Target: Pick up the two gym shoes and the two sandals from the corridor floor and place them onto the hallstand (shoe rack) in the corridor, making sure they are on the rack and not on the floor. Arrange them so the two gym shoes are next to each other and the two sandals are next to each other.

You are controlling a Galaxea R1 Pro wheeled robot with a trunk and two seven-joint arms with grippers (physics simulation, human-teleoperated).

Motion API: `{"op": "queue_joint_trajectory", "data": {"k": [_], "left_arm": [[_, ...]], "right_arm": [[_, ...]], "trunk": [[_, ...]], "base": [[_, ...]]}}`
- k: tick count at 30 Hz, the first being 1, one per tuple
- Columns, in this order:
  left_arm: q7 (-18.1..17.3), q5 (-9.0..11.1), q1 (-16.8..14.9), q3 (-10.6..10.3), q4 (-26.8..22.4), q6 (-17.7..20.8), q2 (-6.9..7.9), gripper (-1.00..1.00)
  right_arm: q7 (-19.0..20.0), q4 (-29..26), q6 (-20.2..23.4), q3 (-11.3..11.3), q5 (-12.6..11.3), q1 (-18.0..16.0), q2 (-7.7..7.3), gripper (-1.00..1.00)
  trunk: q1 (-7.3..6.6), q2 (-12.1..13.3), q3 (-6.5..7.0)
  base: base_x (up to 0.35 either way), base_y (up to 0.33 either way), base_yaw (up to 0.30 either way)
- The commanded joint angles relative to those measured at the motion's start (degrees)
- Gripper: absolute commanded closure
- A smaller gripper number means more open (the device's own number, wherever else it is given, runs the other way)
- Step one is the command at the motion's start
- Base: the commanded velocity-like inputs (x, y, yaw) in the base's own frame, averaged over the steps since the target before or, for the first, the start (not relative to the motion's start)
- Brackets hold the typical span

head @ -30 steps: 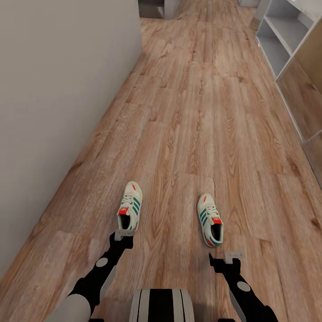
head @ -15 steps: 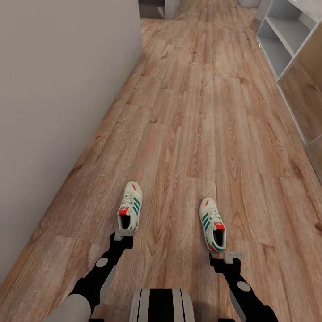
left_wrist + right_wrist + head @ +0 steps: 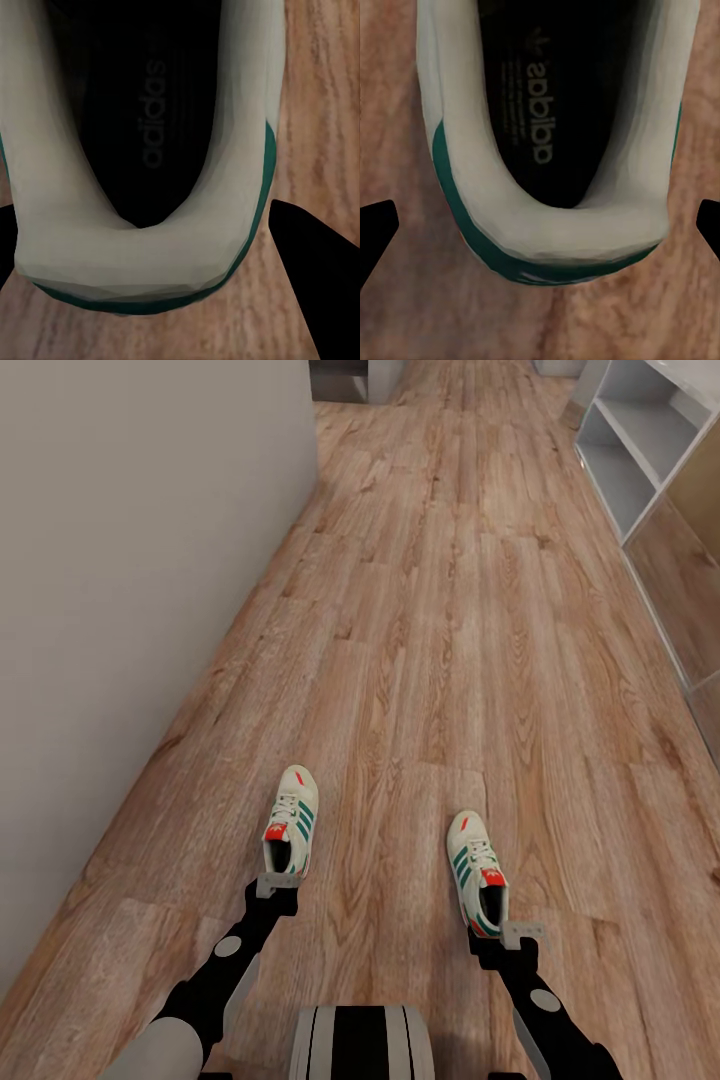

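We have both arms low over the light brown wood-plank floor (image 3: 430,610), one behind each white lace-up sneaker with green stripes, heels toward us, the left one already taken, the right one next. The left gripper (image 3: 277,884) is closed on the left sneaker's (image 3: 291,819) heel; the right gripper (image 3: 523,933) gapes wider behind the right sneaker (image 3: 477,868). Only the left holds anything. The pale grey shelving unit (image 3: 640,450) stands ahead, right.
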Motion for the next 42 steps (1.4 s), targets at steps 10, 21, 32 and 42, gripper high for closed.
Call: {"op": "queue_joint_trajectory", "data": {"k": [10,21,32,42], "left_arm": [[-0.05,-0.27,-0.07,0.11,0.03,-0.17,-0.01,1.0],[-0.05,-0.25,-0.1,0.06,0.03,-0.2,-0.01,1.0],[-0.05,-0.25,-0.11,0.09,0.03,-0.18,-0.01,1.0],[-0.05,-0.22,-0.11,0.06,0.03,-0.2,-0.01,1.0]], "right_arm": [[-0.01,0.0,-0.19,-0.27,0.6,-0.03,-0.01,-1.0],[-0.01,-0.17,-0.19,-0.33,0.61,-0.03,-0.07,-1.0],[-0.01,-0.2,-0.19,-0.33,0.66,-0.03,-0.1,-1.0],[-0.01,-0.16,-0.19,-0.33,0.69,-0.03,-0.12,1.0]], "trunk": [[-0.01,-0.01,-0.03],[-0.01,-0.01,-0.03],[-0.01,-0.01,-0.03],[-0.01,-0.01,-0.03]], "base": [[0.05,0.0,0.0],[0.008,0.0,0.0],[0.033,0.0,0.0],[0.004,0.0,0.0]]}}
